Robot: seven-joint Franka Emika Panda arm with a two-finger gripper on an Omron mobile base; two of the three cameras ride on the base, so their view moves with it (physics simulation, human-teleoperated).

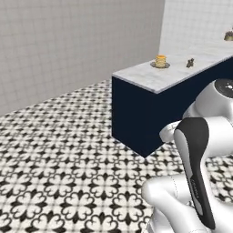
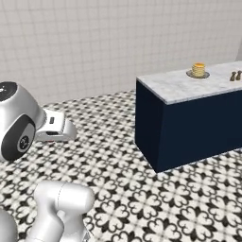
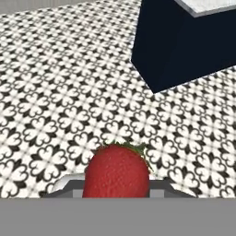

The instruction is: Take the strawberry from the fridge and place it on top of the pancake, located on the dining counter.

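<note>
Out over the black-and-white patterned floor (image 3: 55, 101), the pincer (image 3: 117, 191) is clamped on the strawberry (image 3: 117, 171), which sits between the finger tips with its green leaves at the top; the berry hides most of the tips themselves. Bare tile lies between the held berry and the near corner of the dining counter's navy base (image 3: 184, 41). Nothing stands on that stretch of floor.

Further right, the dining counter (image 2: 189, 123) shows a marble worktop (image 1: 150, 75). The pancake (image 1: 160, 61) stack rests on its round grey plate (image 1: 160, 65) near the far edge of the worktop, not far from the end corner nearest the arm. Just right of it along the worktop is a small brown object (image 1: 190, 63), well apart from the plate; I cannot tell what it is. Past that, at the far right edge, another tan-brown thing (image 1: 229, 35) is too cut off to name. Plain grey tiled walls (image 2: 94, 42) stand behind.
</note>
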